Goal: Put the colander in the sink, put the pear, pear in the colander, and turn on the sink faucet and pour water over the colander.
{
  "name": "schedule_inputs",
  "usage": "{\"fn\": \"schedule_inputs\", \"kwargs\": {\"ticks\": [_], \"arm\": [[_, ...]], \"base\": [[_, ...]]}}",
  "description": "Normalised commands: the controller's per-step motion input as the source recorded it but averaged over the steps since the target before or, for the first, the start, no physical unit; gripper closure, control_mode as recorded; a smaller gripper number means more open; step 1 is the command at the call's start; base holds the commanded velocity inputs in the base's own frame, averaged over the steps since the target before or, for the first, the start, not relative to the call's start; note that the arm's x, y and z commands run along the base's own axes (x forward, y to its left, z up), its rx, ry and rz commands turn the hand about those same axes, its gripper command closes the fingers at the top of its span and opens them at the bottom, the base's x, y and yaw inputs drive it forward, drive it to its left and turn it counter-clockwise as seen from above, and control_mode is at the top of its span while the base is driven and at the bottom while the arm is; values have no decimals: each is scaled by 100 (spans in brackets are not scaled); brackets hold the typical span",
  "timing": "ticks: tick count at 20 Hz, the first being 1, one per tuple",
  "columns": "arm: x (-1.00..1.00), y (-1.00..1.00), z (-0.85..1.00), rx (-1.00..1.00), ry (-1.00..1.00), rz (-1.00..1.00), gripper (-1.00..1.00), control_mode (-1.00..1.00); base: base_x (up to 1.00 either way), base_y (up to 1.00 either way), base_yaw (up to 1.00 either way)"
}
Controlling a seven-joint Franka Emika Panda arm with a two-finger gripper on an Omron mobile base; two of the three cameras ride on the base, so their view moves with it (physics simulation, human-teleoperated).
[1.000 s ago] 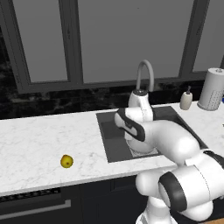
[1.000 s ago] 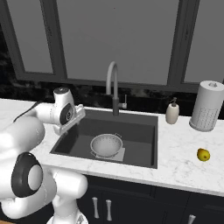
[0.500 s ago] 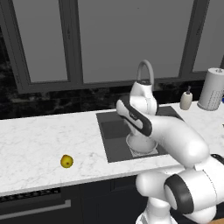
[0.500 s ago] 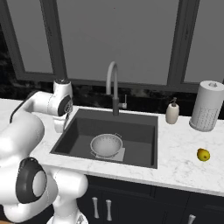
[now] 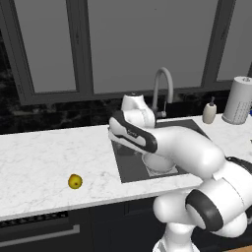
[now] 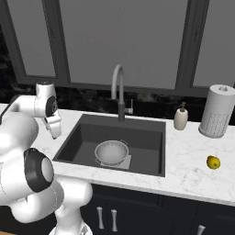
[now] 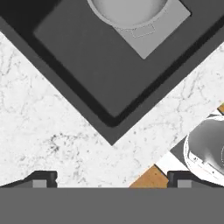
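Note:
The silvery colander (image 6: 111, 152) stands on the lighter patch of the dark sink (image 6: 147, 133) floor, upright and with nothing in it. In the left base view my forearm hides part of the colander (image 5: 158, 165). One yellow pear (image 5: 74, 181) lies on the counter left of the sink. Another pear (image 6: 212, 162) lies on the counter to its right. The gooseneck faucet (image 6: 117, 89) arches over the basin, and no water runs from it. My gripper (image 6: 54, 129) points down over the sink's left rim, open and holding nothing. In the hand view the gripper (image 7: 111, 180) hangs over marble beside a sink (image 7: 109, 70) corner, with the colander (image 7: 127, 11) at the top.
A white soap bottle (image 6: 181, 118) and a paper towel roll (image 6: 216, 111) stand on the counter right of the sink. Dark windows run behind the marble counter (image 5: 44, 157). My own arm crosses in front of the sink in the left base view.
My hand has swung left, from above the sink's left part to its left rim over the counter. The jaws stayed open. Colander and pears have not moved.

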Motion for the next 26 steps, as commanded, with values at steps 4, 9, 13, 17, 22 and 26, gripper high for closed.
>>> {"fn": "schedule_inputs", "kwargs": {"ticks": [4, 9, 13, 17, 22, 26], "arm": [[-24, 31, -12, 0, -30, 63, -100, -100], [-40, 47, -14, 0, -19, 60, -100, -100], [-44, 68, -12, 0, -5, 49, -100, -100], [-5, 70, -11, 0, 0, 28, -100, -100], [0, 72, -21, 0, -3, 5, -100, -100], [14, 68, -26, -1, 0, 0, -100, -100]], "base": [[0, 0, 0], [0, 0, 0], [0, 0, 0], [0, 0, 0], [0, 0, 0], [0, 0, 0]]}}
